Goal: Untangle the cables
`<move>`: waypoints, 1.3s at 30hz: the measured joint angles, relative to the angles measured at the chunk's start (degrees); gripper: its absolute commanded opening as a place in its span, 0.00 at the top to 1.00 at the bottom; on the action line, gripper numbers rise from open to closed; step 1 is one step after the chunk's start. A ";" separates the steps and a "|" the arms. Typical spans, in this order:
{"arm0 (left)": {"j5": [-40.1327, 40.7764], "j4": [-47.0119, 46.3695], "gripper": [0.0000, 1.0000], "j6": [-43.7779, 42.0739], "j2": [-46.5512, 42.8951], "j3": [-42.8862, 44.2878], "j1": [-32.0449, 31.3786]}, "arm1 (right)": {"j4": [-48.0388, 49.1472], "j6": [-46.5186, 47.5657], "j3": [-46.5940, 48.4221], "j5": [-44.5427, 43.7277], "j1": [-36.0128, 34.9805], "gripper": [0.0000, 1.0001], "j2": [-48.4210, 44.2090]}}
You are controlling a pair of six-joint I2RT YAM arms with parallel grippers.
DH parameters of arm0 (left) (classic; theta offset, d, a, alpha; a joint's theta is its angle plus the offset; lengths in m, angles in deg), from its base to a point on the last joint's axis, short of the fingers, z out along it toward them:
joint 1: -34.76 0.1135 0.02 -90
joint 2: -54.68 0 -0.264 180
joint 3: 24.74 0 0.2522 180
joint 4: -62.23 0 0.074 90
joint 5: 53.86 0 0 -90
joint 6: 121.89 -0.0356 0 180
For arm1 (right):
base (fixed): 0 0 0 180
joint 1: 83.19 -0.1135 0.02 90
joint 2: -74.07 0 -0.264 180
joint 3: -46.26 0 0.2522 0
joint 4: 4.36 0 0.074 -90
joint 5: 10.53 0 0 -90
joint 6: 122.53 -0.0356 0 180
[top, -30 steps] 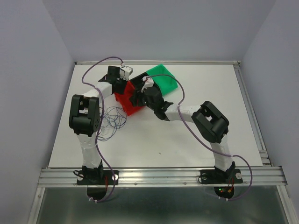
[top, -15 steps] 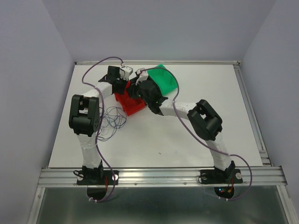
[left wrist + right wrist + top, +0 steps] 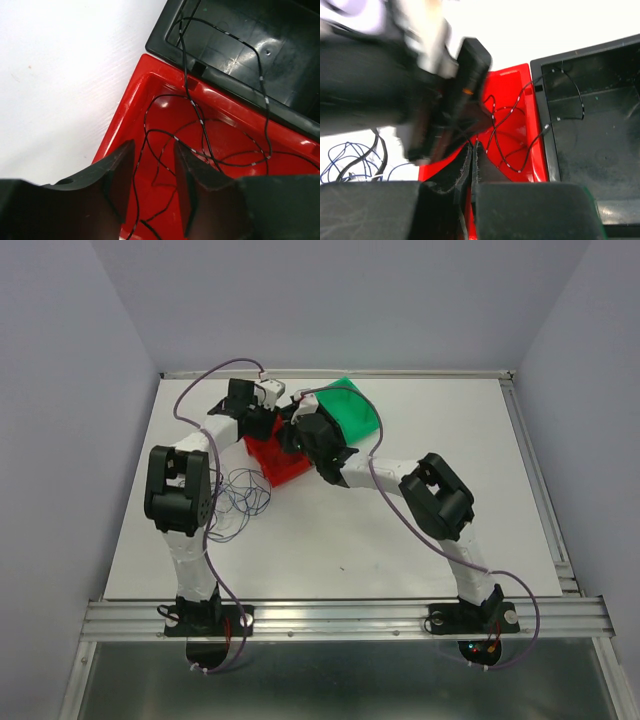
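Note:
A black cable with white marks (image 3: 201, 121) lies looped in the red bin (image 3: 125, 107) and drapes over the rim into the black bin (image 3: 225, 65). My left gripper (image 3: 155, 150) hangs open over the red bin, with one strand passing loose between its fingers. My right gripper (image 3: 472, 145) is shut just beside it, a thin strand of the black cable (image 3: 494, 116) pinched at its tips. Both grippers meet over the red bin (image 3: 285, 465), left gripper (image 3: 264, 427) and right gripper (image 3: 287, 435). A clump of blue, black and whitish cables (image 3: 240, 495) lies on the table.
A green bin (image 3: 355, 412) stands at the back, right of the red one. The black bin (image 3: 590, 150) adjoins the red bin (image 3: 515, 85). The loose clump (image 3: 345, 160) lies left of the red bin, close to the left arm's elbow (image 3: 180, 490).
My right arm swung back-left over the red bin and its gripper closed. My left gripper opened, staying over the red bin.

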 measured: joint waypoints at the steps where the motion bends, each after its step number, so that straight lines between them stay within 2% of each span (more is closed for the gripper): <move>1: -0.33 0.44 0.48 -0.02 -0.98 0.00 0.00 | -0.50 -0.50 0.00 -0.15 0.00 0.99 0.00; 8: -1.46 3.02 0.44 -0.28 -9.01 0.22 0.02 | -2.67 -3.08 -0.46 -1.95 0.02 0.99 0.02; 18: 0.44 8.55 0.37 -1.79 -11.52 0.48 0.04 | -3.08 -4.57 -0.68 -3.02 0.02 0.99 0.13; 22: 2.54 9.16 0.34 -1.99 -15.65 0.48 0.39 | -3.02 -4.90 -1.05 -2.73 0.02 0.99 0.57; 25: 2.19 10.23 0.35 -2.62 -18.23 1.55 0.42 | -2.51 -5.11 -3.02 -2.45 0.02 0.99 0.59; 30: 2.34 11.80 0.35 -4.33 -16.11 2.86 -0.35 | -1.60 -5.31 -7.17 -2.16 0.02 1.00 0.07; 39: 6.23 13.94 0.35 -6.10 -11.50 -0.90 -0.74 | 1.20 -4.92 -12.92 -1.99 0.13 1.00 -6.21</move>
